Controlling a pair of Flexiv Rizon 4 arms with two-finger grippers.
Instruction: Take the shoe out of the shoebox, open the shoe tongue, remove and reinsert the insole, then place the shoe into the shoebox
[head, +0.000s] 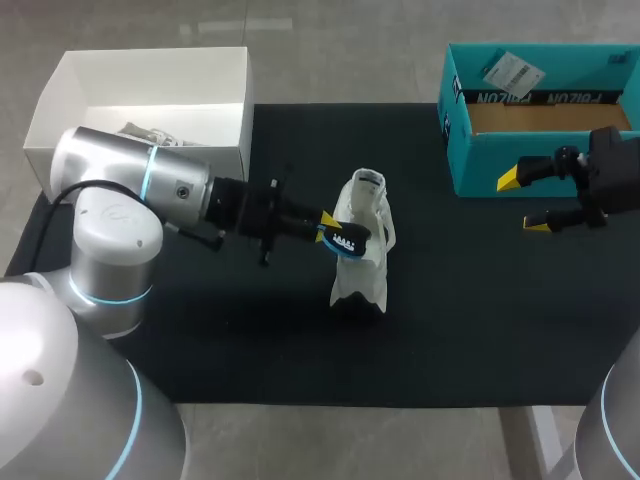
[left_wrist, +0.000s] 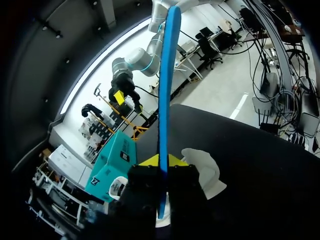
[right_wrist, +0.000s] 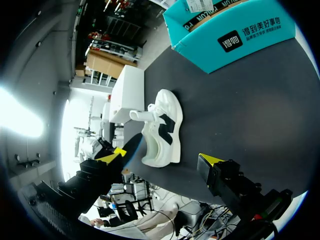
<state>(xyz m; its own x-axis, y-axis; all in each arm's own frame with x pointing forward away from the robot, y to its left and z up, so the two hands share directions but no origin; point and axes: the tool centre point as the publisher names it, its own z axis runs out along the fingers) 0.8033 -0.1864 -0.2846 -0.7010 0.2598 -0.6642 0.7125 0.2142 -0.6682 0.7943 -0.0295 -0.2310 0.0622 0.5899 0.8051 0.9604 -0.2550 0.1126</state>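
Logging largest first: you are working on a black mat (head: 480, 320), with the teal shoebox (head: 500, 160) at its far right and a white box (head: 150, 75) at far left. Between them the shoe (head: 362, 270) is standing on its sole, out of the shoebox, long axis running away from you. Your left gripper (head: 338, 232) is clamping the blue insole (left_wrist: 167, 100) by one end, right against the shoe and crossing its axis. Whether the far end is inside, you cannot tell. Your right gripper (head: 522, 202) is hanging with fingers wide apart beside the shoebox, well apart from the shoe. The left arm is nearer; reinserting probably means turning the insole along the shoe.
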